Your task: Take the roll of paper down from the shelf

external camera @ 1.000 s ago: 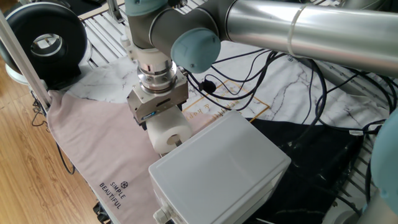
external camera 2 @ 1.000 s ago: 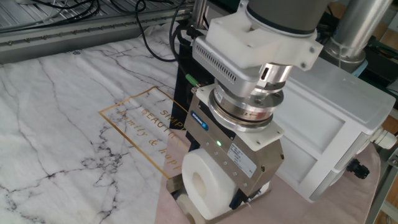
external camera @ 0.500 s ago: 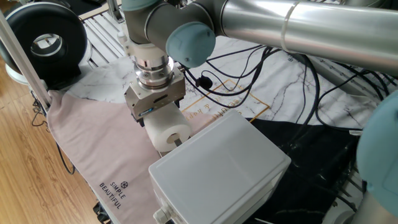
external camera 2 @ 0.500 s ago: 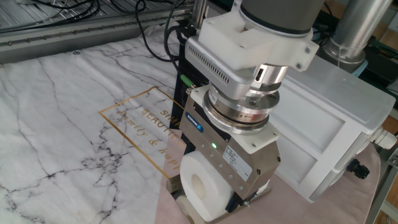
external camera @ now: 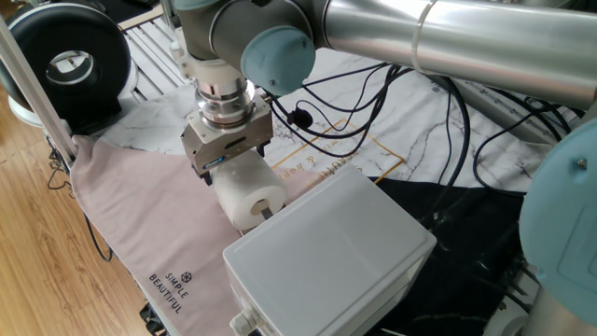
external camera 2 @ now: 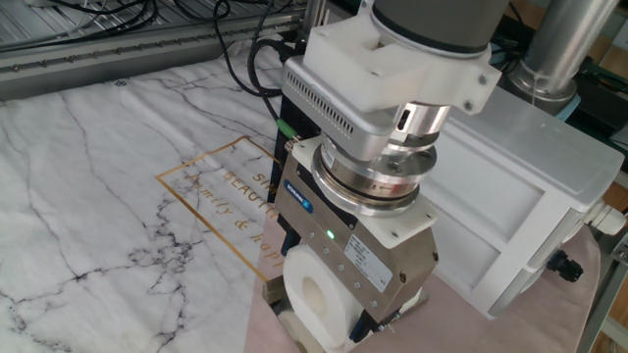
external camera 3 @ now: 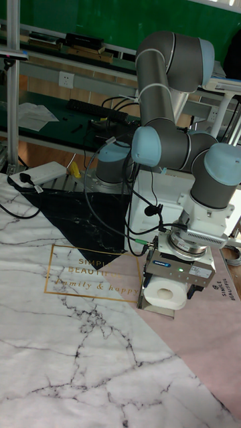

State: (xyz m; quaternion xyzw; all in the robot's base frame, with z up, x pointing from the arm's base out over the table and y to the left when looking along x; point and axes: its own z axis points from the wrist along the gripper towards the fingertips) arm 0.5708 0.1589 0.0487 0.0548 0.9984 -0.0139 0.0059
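The roll of paper (external camera 2: 316,299) is clamped by the end effector (external camera 2: 343,319); its hollow core is seen only from the other fixed view, with the grey box (external camera: 331,257) just beside.

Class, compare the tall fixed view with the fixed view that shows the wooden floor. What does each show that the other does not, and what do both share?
Only the tall fixed view shows the green wall and the gold-framed lettering whole. Only the wooden-floor view shows the black round device. Both show the pincer around the roll of paper, and the pink cloth.
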